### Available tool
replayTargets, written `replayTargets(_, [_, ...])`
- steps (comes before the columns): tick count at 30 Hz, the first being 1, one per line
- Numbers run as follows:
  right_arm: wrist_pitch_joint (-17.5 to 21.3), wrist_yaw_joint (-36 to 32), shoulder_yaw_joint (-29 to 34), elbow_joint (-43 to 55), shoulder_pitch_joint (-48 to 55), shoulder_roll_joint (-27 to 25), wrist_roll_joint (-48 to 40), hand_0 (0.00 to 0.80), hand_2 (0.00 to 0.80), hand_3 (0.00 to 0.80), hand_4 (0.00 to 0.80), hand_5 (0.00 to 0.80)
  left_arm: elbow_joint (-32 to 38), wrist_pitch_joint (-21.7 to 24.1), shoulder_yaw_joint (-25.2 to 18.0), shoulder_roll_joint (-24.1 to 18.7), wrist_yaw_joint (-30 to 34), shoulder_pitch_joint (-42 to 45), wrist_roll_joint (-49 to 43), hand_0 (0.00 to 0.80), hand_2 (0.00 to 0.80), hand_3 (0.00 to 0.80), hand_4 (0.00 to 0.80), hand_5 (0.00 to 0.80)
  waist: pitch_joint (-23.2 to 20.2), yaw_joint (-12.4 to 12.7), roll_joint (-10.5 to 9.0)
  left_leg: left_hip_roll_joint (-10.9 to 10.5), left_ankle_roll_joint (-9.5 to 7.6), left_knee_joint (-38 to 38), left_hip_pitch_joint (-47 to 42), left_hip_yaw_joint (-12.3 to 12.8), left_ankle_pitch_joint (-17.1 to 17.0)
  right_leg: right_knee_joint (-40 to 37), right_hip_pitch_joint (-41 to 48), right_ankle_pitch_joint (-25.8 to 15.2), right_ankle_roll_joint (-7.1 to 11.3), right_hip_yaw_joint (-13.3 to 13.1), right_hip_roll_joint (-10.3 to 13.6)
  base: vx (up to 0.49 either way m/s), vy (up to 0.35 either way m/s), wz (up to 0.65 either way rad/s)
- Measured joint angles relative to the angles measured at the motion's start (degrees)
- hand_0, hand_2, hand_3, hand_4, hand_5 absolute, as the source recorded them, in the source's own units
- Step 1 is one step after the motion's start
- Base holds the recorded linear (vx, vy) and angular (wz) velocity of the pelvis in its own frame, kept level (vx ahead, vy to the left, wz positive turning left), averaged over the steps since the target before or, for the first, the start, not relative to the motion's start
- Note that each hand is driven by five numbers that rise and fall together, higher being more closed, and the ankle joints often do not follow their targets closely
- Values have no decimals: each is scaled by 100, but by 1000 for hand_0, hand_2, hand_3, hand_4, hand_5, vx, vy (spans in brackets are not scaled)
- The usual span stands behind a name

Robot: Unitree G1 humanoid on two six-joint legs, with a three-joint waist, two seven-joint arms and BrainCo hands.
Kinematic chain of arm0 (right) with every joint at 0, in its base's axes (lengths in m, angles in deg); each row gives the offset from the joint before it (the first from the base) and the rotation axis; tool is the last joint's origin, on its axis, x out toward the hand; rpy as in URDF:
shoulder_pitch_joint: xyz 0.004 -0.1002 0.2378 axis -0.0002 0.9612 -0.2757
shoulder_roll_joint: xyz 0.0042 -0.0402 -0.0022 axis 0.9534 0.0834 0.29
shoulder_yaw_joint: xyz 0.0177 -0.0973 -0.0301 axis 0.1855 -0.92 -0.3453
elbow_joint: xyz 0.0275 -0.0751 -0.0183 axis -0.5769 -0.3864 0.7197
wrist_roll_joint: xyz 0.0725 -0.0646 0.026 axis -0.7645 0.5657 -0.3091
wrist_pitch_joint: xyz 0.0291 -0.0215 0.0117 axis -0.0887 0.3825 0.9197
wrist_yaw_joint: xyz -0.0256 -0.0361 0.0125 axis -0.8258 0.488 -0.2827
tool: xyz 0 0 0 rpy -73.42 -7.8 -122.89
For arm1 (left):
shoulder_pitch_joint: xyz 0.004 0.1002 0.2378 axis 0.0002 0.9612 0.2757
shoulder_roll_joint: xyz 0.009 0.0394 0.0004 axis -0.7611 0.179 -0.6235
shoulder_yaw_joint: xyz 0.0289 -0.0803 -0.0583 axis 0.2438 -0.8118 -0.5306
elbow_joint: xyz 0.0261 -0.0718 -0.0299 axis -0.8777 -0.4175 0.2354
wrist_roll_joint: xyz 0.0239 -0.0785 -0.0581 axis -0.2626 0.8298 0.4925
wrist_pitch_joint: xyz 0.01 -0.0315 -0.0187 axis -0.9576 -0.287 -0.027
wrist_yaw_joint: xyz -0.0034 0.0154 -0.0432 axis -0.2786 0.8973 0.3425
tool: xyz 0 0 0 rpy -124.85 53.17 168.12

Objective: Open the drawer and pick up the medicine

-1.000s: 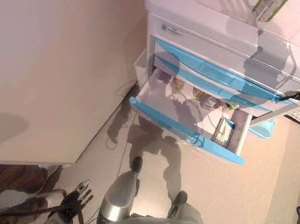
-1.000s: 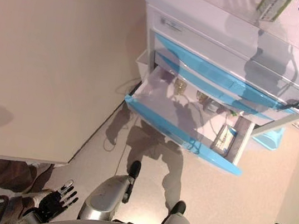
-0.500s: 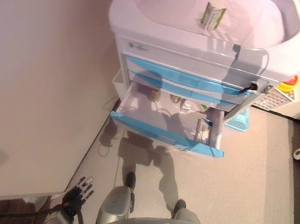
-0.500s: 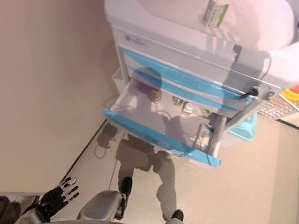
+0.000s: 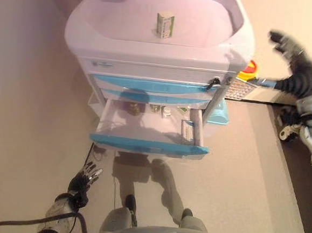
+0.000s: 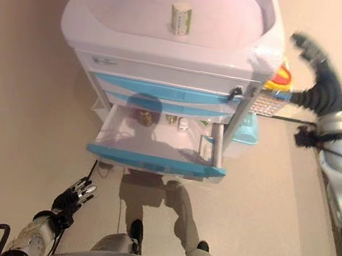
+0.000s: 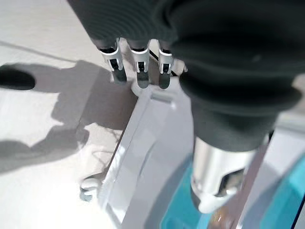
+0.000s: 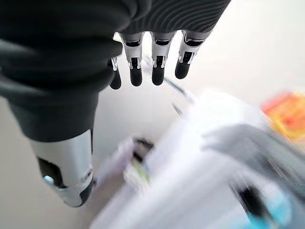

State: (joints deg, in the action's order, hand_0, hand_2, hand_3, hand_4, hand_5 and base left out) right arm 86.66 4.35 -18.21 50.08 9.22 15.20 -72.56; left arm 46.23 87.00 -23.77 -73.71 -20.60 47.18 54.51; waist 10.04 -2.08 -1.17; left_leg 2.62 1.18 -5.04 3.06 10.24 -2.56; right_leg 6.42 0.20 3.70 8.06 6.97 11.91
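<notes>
A white and green medicine box (image 5: 165, 25) stands on the white top of the cart (image 5: 97, 33), held by neither hand. The cart's lowest drawer (image 5: 148, 145), with a blue front, is pulled open. Inside it are small bottles (image 5: 134, 108) at the back and a flat box (image 5: 188, 130) at the right side. My right hand (image 5: 291, 51) is raised to the right of the cart, open and empty, apart from it. My left hand (image 5: 83, 178) hangs low over the floor, left of the drawer, open and empty. Its straight fingers (image 7: 138, 71) show in the left wrist view.
Two more blue-fronted drawers (image 5: 147, 85) above the open one are closed. A red and yellow container (image 5: 248, 70) and a light blue bin (image 5: 219, 115) sit behind the cart at the right. A pale wall (image 5: 16, 111) runs along the left.
The whole picture has shifted, so the camera has moved: the cart now shows squarely from further back. My right hand has come into view to the right of the cart. The box stays on the cart top.
</notes>
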Motion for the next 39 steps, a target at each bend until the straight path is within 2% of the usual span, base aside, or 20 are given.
replayTargets(5, [192, -1641, -230, 38, 611, 78, -478, 0, 0, 0, 0, 0, -5, 122, 498, -257, -101, -74, -1085, 0, 0, 0, 0, 0, -95, -118, 65, 80, 75, 314, -186, 85, -137, -83, 15, -28, -44, -20, -93, -12, -46, -11])
replayTargets(9, [241, -2519, -528, -143, 1090, 141, -663, 0, 0, 0, 0, 0, 16, 131, 1001, -570, -87, -212, -1757, 0, 0, 0, 0, 0, -111, -219, 78, 123, 113, 489, -277, 125, -221, -134, 15, -47, -69, -44, -161, -27, -16, -7])
replayTargets(13, [231, -2883, -908, -399, 1275, 176, -660, 0, 0, 0, 0, 0, 9, 116, 1407, -827, -124, -394, -2266, 0, 0, 0, 0, 0, -113, -382, 98, 137, 125, 553, -336, 215, -242, -139, -5, -53, -79, -88, -171, -42, 3, -10])
replayTargets(16, [231, -2906, -1152, -456, 1271, 170, -665, 0, 0, 0, 0, 0, -46, 19, 1774, -978, -247, -671, -2605, 0, 0, 0, 0, 0, -80, -485, 137, 133, 123, 571, -335, 316, -242, -128, -85, -55, -75, -194, -170, -46, 19, -16])
replayTargets(22, [84, -3270, -1185, -535, 1274, 116, -906, 0, 0, 0, 0, 0, -63, -92, 2187, -1210, -466, -1163, -3296, 0, 0, 0, 0, 0, 130, -739, 279, 131, 123, 592, -342, 468, -243, -61, -220, -58, -70, -347, -188, -27, 33, -13])
replayTargets(25, [22, -3505, -1301, -890, 1347, 23, -889, 0, 0, 0, 0, 0, -24, -141, 2295, -1382, -517, -1289, -3502, 0, 0, 0, 0, 0, 294, -833, 314, 124, 124, 602, -344, 529, -244, -24, -278, -59, -70, -377, -184, -11, 21, -12])
replayTargets(32, [-223, -3969, -1379, -1670, 1567, -39, -877, 0, 0, 0, 0, 0, -44, -309, 2475, -1766, -776, -1829, -3724, 0, 0, 0, 0, 0, 668, -913, 319, 120, 127, 615, -423, 607, -244, 55, -298, -56, -71, -470, -194, -11, 11, -5])
replayTargets(39, [-415, -4920, -1726, -2518, 1663, -269, -877, 0, 0, 0, 0, 0, -793, -250, 2892, -2071, -1008, -2795, -3709, 0, 0, 0, 0, 0, 826, -957, 271, 120, 127, 620, -341, 779, -245, 284, -613, -42, -56, -486, -165, -42, 19, -13])
